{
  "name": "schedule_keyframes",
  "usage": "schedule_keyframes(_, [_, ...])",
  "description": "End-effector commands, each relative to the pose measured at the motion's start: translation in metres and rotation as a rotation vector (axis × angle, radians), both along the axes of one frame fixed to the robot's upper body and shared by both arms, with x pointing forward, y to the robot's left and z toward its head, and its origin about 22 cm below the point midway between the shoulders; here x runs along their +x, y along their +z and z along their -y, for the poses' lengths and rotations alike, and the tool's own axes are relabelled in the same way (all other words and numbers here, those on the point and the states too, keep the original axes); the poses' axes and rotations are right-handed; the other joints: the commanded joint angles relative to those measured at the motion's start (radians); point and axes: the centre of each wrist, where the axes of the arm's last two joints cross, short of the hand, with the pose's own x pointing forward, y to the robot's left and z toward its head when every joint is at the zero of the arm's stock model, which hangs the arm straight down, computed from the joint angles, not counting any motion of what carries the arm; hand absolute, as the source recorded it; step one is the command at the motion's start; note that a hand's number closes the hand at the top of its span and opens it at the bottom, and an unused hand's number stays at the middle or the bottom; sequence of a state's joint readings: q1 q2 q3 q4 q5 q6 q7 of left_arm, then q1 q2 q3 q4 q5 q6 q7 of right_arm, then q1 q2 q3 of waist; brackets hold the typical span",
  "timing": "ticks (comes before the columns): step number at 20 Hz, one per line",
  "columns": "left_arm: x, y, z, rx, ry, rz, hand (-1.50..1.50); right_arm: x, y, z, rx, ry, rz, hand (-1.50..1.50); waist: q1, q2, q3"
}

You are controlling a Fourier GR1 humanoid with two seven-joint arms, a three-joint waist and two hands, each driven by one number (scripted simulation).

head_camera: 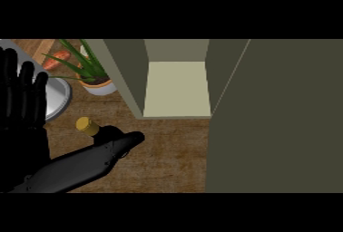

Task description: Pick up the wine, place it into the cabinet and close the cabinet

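**On the counter (167, 154), the wine (85, 125) is waiting**

In the head view, the wine is being shown standing left of the open cabinet (178, 86). The left hand (20, 145) is being held spread, grasping nothing, its thumb crossing just in front of the wine. The neck should be closed on squarely, wine kept upright.

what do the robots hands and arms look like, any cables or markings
Only the left hand shows, at the view's left edge: plain black all over, with long slim fingers ending in rounded tips and a thicker, tapering thumb. No cables, markings or grey forearm can be seen. The right hand is out of view.
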State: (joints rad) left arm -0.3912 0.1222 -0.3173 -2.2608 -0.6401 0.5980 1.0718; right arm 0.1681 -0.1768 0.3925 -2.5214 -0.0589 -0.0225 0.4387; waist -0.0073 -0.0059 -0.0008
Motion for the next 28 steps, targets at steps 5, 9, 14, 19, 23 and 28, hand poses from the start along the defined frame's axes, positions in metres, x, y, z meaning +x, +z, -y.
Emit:
schedule_keyframes(5, [0.001, -0.027, -0.025, -0.016, 0.022, -0.088, -1.50, -0.043, 0.041, 0.015, 0.026, 0.019, 0.094, -1.50, -0.003, 0.005, -0.001])
schedule_keyframes(9, [0.012, -0.054, -0.033, -0.017, 0.051, -0.113, -1.50, -0.039, 0.038, 0.008, 0.049, 0.021, 0.086, -1.50, -0.007, 0.006, -0.002])
schedule_keyframes(14, [-0.002, -0.080, -0.028, -0.020, 0.032, -0.168, -1.50, -0.040, 0.036, 0.011, 0.052, 0.004, 0.078, -1.50, -0.005, 0.003, 0.000])
schedule_keyframes(19, [0.012, -0.098, -0.052, -0.017, 0.020, -0.180, -1.50, -0.046, 0.038, 0.013, 0.043, 0.029, 0.098, -1.50, -0.012, 0.003, 0.000])
schedule_keyframes(23, [0.001, -0.127, -0.065, -0.023, 0.005, -0.198, -1.50, -0.041, 0.040, 0.010, 0.047, -0.009, 0.088, -1.50, -0.002, 0.003, -0.002])
schedule_keyframes(28, [0.022, -0.164, -0.084, -0.035, 0.023, -0.238, -1.50, -0.045, 0.041, 0.009, 0.046, 0.022, 0.080, -1.50, -0.011, 0.003, -0.003])
